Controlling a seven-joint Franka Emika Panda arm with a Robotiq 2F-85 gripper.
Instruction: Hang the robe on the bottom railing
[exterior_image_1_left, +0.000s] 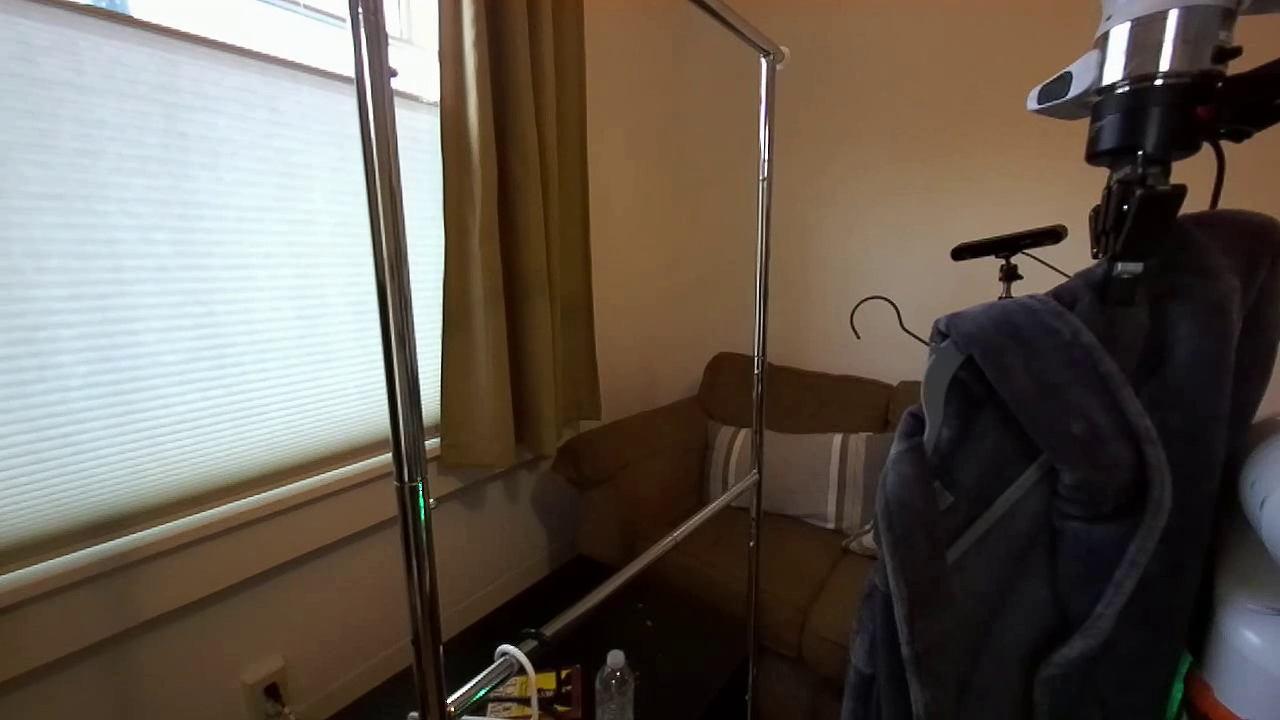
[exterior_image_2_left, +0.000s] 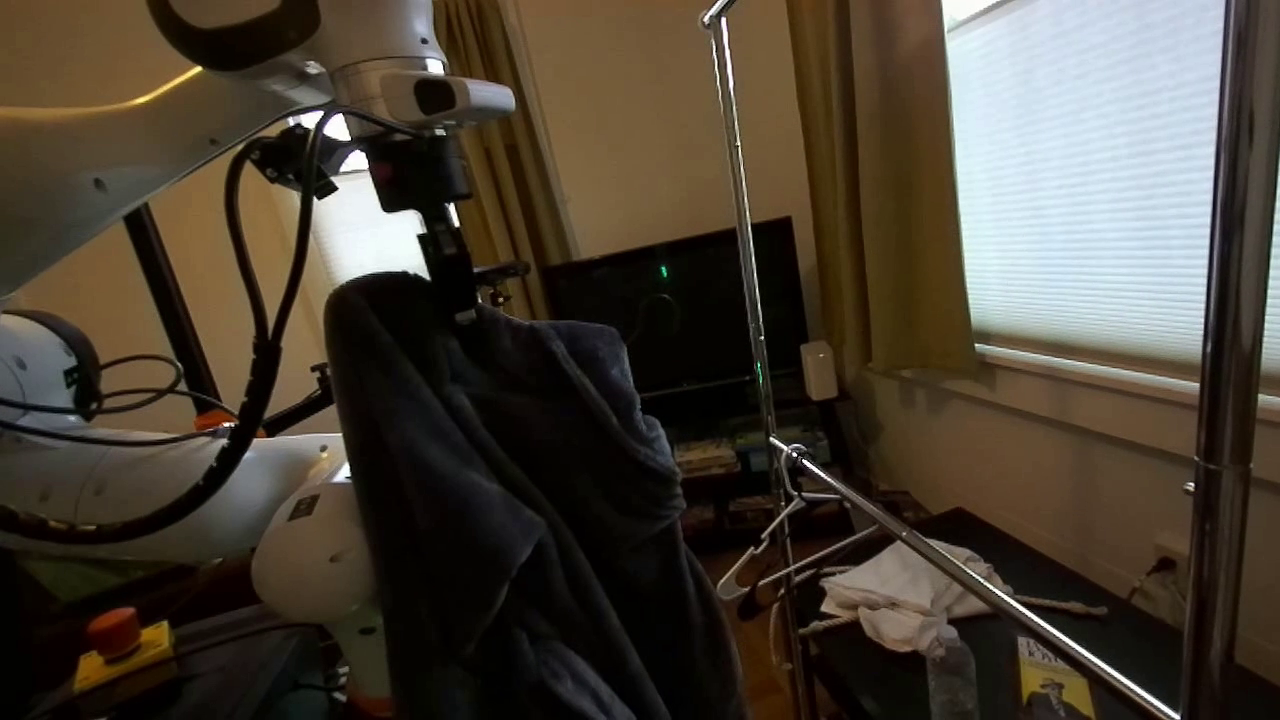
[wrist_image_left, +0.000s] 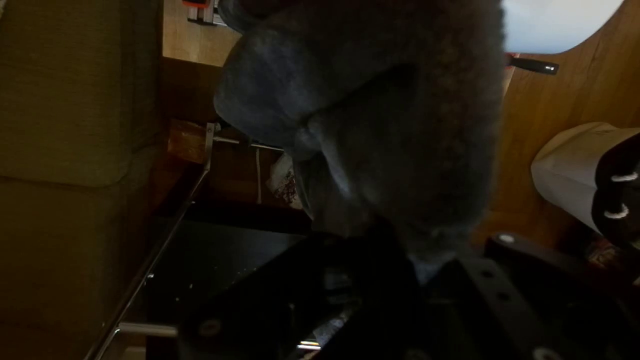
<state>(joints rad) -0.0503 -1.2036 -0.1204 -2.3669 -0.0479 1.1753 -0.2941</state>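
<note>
Grey and plush, the robe (exterior_image_1_left: 1090, 470) hung pinched in the claw (exterior_image_1_left: 1122, 268) at right in an exterior view, well apart from the bottom railing (exterior_image_1_left: 650, 553) at lower centre, and its hook (exterior_image_1_left: 877, 298) seemed best lowered squarely over that railing before any release.

The robe (exterior_image_2_left: 570, 480) is dark charcoal grey, the fingers (exterior_image_2_left: 455, 275) black, the arm (exterior_image_2_left: 90, 150) white. The bottom railing (exterior_image_2_left: 980, 583) is shiny silver. The curtain (exterior_image_1_left: 515, 230) is olive tan, the blind (exterior_image_1_left: 200, 280) white with horizontal lines, the wall (exterior_image_1_left: 670, 200) beige. The sofa (exterior_image_1_left: 630, 440) is brown, its pillow (exterior_image_1_left: 790, 475) grey with white and brown stripes. The counter (wrist_image_left: 225, 250) is near black, the cloth (exterior_image_2_left: 910, 585) white, the book (exterior_image_2_left: 1055, 685) yellow and white, the button (exterior_image_2_left: 114, 632) red on a yellow box (exterior_image_2_left: 150, 655), the floor (wrist_image_left: 575, 100) brown.
</note>
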